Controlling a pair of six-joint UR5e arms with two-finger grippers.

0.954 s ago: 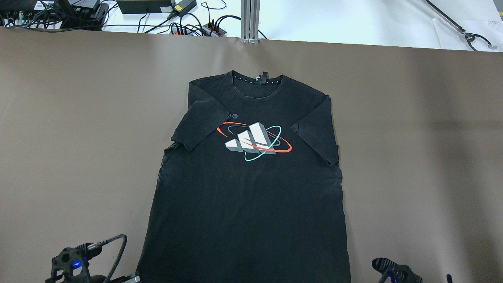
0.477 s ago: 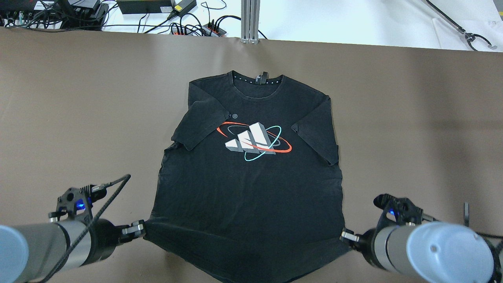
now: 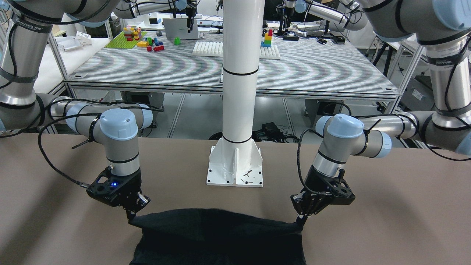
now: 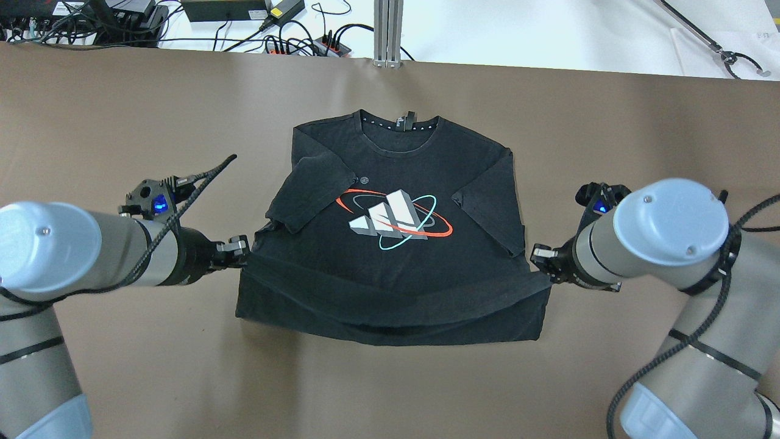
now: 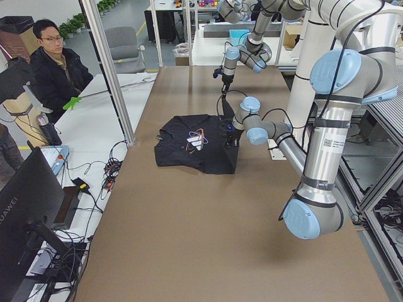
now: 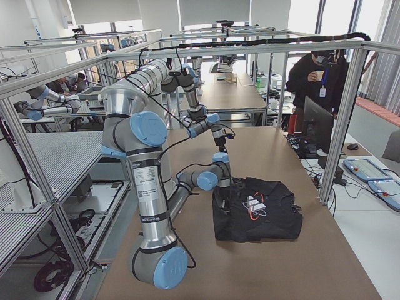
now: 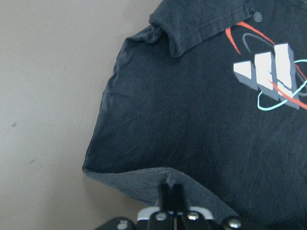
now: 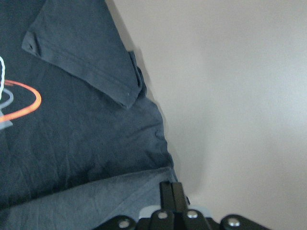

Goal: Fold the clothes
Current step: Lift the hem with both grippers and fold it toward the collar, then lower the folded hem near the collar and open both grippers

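Near side: black T-shirt [image 4: 390,268] is lying mid-tabletop [image 4: 122,110], its hem doubling over the lower body. At either side, left gripper [image 4: 242,252] and right gripper [image 4: 538,253] are each pinching 1 hem corner, jaws closed tight around cloth. Collar is pointing toward the far edge.

Risk: hem is sagging between the 2 grips and could crease unevenly; a thin pinch may slip. The layer beneath the fold is hidden.

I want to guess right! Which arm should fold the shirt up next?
Both, probably. The left end effector pinches the shirt's hem at one corner, the right end effector at the other, about level, so neither is better placed; together they could carry the hem toward the collar.
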